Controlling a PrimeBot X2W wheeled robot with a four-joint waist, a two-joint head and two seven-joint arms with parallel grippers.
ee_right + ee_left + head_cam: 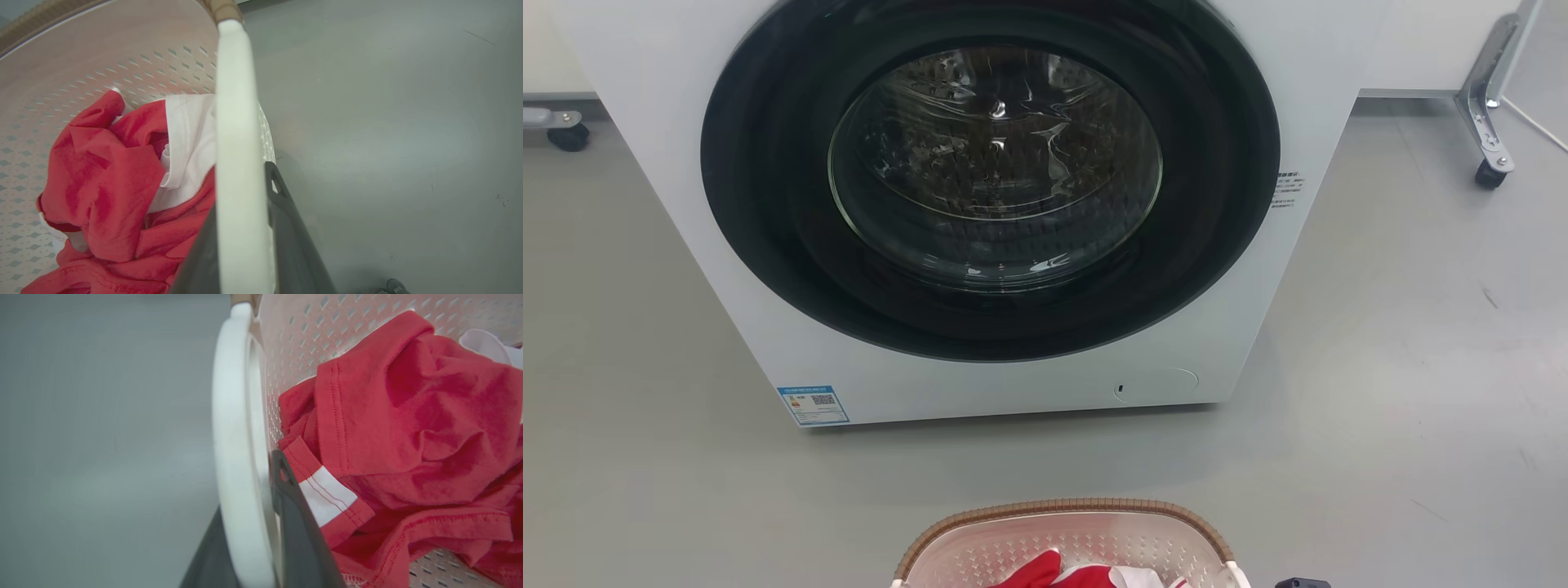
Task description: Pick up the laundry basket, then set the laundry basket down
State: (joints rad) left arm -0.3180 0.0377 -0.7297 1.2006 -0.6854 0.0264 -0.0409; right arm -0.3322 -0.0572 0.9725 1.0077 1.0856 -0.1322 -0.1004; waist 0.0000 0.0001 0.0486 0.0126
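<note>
The laundry basket [1062,508], cream-white and perforated with a brown woven-look rim, sits at the bottom middle of the head view, in front of the washer. Red clothes [1037,569] with some white cloth [188,134] lie in it. In the left wrist view my left gripper [245,490] is shut on one white side handle [233,416], one dark finger inside the basket wall [310,330] and one outside. In the right wrist view my right gripper [241,192] is shut on the other white handle [235,102] the same way. I cannot tell whether the basket rests on the floor.
A white front-loading washer [1013,392] with a shut dark round door [988,163] stands close behind the basket. Grey floor [1405,367] spreads on both sides. A metal leg on a caster [1490,122] stands at the far right, and another caster [568,135] at the far left.
</note>
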